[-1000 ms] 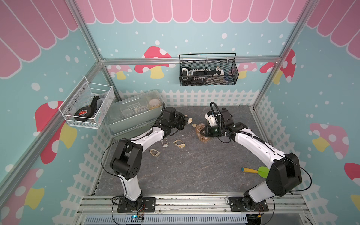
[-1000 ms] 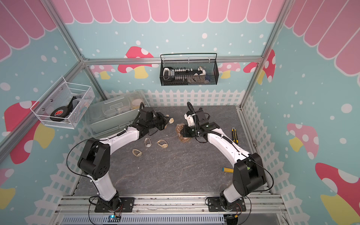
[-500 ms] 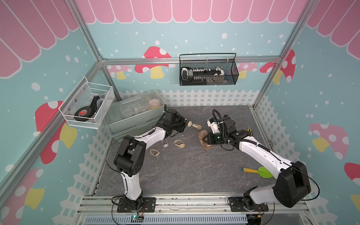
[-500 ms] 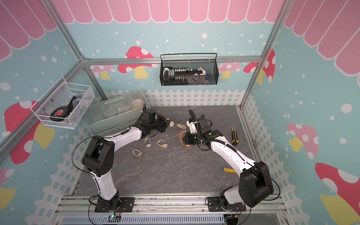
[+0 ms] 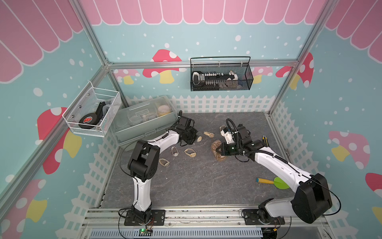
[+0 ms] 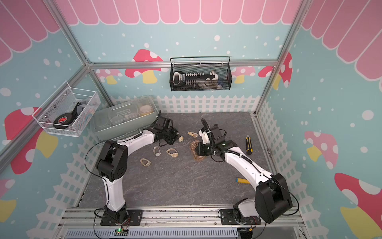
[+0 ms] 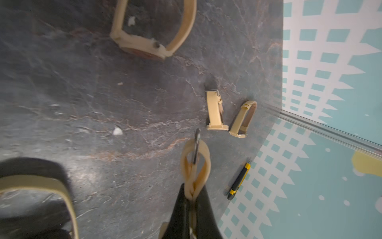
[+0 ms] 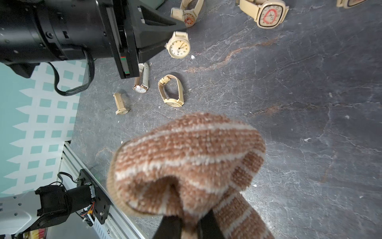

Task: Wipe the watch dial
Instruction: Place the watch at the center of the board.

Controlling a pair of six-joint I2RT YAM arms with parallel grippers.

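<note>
My left gripper [image 7: 192, 193] is shut on the strap of a beige watch [image 7: 195, 163], which hangs just above the dark mat. Its round cream dial [image 8: 178, 48] shows in the right wrist view, beside the left gripper's black fingers [image 8: 157, 19]. In both top views the held watch [image 5: 198, 139] [image 6: 180, 138] sticks out from the left gripper [image 5: 193, 137]. My right gripper [image 8: 190, 221] is shut on a brown striped cloth [image 8: 186, 161]. The cloth [image 5: 217, 148] [image 6: 196, 149] bunches above the mat, a short gap to the right of the watch.
Several other beige watches [image 5: 190, 152] [image 5: 209, 134] [image 5: 164, 162] lie on the mat. A yellow-black utility knife [image 6: 248, 144] lies at the right; a green and yellow tool [image 5: 272, 182] lies front right. A clear lidded box [image 5: 144, 122] stands back left. Baskets [image 5: 221, 78] [image 5: 93, 115] hang on the walls.
The right gripper has drawn the cloth toward the front, away from the held watch. The left arm has shifted a little, still holding the watch.
</note>
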